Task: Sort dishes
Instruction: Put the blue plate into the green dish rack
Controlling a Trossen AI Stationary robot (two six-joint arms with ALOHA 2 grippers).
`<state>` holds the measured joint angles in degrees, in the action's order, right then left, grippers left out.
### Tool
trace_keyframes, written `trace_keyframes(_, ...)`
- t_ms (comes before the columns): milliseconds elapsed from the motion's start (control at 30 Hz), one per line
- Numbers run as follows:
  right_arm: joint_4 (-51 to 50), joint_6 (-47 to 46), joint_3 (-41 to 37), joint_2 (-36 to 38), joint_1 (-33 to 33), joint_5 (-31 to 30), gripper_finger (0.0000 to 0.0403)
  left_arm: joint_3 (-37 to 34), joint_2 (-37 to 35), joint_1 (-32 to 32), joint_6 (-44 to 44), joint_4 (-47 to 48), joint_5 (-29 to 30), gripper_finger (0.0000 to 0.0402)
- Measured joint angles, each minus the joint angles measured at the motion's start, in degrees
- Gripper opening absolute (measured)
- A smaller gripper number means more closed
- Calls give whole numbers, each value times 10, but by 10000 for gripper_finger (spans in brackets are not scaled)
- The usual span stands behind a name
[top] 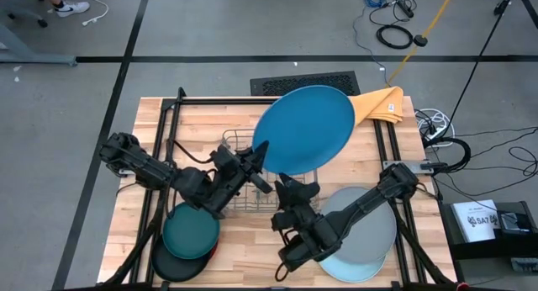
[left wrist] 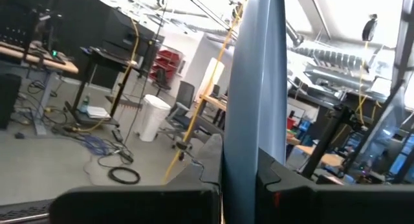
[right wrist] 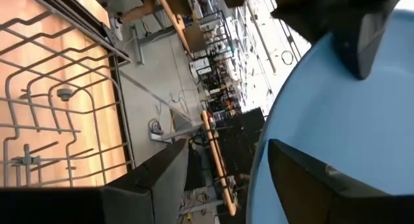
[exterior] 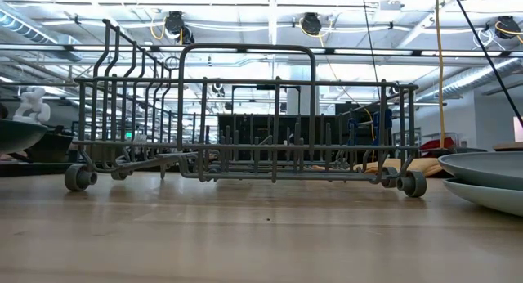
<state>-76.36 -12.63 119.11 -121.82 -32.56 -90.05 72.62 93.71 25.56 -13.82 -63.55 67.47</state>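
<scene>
The bright blue plate point(top: 304, 127) hangs tilted in the air above the wire dish rack point(top: 239, 194). My left gripper point(top: 256, 156) is shut on the plate's left rim. My right gripper point(top: 294, 183) is open just under the plate's near rim, and the rim point(right wrist: 259, 185) shows in the gap between its fingers. The dark teal plate point(top: 191, 230) lies on the black plate point(top: 172, 264), with a sliver of the orange-red plate point(top: 211, 250) beside them. The grey plate point(top: 374, 217) rests on the pale blue plate point(top: 357, 266). My left gripper point(left wrist: 240, 179) pinches the bright blue plate's rim point(left wrist: 249, 146) between its two fingers, one on each face. It comes slanting up from the table's left. The plate is lifted clear of the rack and the table. My right gripper: I cannot tell whether its finger point(right wrist: 310, 179) touches the plate.
The rack point(exterior: 245, 128) stands at the table's middle. A yellow-orange cloth point(top: 382, 104) lies at the far right corner. The small plates are stacked near left, and the large ones point(exterior: 490, 172) near right. Bare wood point(top: 244, 249) lies between the stacks.
</scene>
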Motion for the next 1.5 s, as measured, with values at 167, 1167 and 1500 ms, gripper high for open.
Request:
trace_keyframes(167, 22, 16, 0, 0, 3, 0, 205, 0, 0, 7, 0, 0, 1, 22)
trace_keyframes(1167, 51, 19, 1, 6, 2, 3, 4, 0, -2, 31, -38, 59, 27, 22)
trace_keyframes(1500, 51, -92, 0, 6, -18, 36, 0, 0, 1, 39, -66, 76, 61, 60)
